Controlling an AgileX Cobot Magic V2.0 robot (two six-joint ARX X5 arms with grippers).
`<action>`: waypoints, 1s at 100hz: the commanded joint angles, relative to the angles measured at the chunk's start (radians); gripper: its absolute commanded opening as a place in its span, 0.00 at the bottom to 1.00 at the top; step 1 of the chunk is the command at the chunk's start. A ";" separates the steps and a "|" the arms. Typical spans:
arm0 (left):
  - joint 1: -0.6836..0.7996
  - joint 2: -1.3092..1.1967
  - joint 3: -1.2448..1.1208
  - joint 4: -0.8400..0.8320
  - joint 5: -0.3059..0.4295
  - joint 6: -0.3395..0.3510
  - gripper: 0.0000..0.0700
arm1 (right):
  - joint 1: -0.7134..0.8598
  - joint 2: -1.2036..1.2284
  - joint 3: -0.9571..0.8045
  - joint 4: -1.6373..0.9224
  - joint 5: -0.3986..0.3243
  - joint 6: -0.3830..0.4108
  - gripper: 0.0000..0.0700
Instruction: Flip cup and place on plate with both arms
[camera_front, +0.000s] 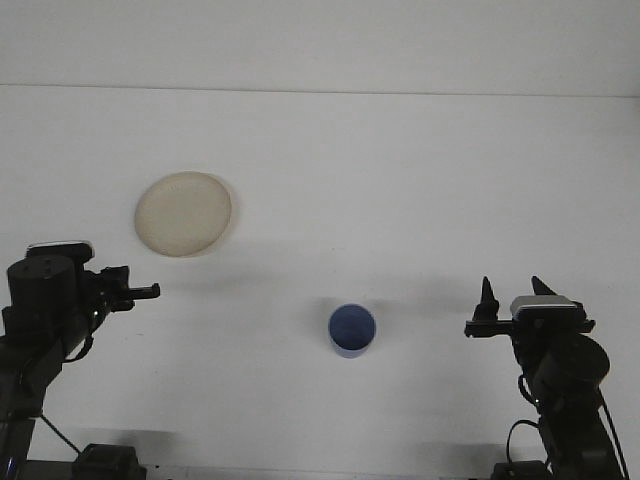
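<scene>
The small blue round cup stands on the white table, between both arms and well apart from the beige round plate. The right gripper is spread, empty. The left gripper points sideways; grip unclear.

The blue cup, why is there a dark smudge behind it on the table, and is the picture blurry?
Front view: the smudge is a soft shadow, falling just beyond the blue cup on the white table. Front view: the plate casts a faint one along its right edge too. Front view: the lighting is even and dim, with no glare; edges look a bit soft and grainy.
</scene>
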 joint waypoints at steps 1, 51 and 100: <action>-0.001 0.018 0.018 -0.011 0.003 0.006 0.02 | 0.002 0.003 0.011 0.013 0.001 -0.011 0.76; -0.003 0.041 0.019 -0.082 0.014 -0.003 0.62 | 0.002 0.003 0.011 0.014 0.000 -0.011 0.76; -0.348 0.417 0.261 -0.091 0.124 -0.058 0.68 | 0.002 0.003 0.011 0.013 0.000 -0.011 0.76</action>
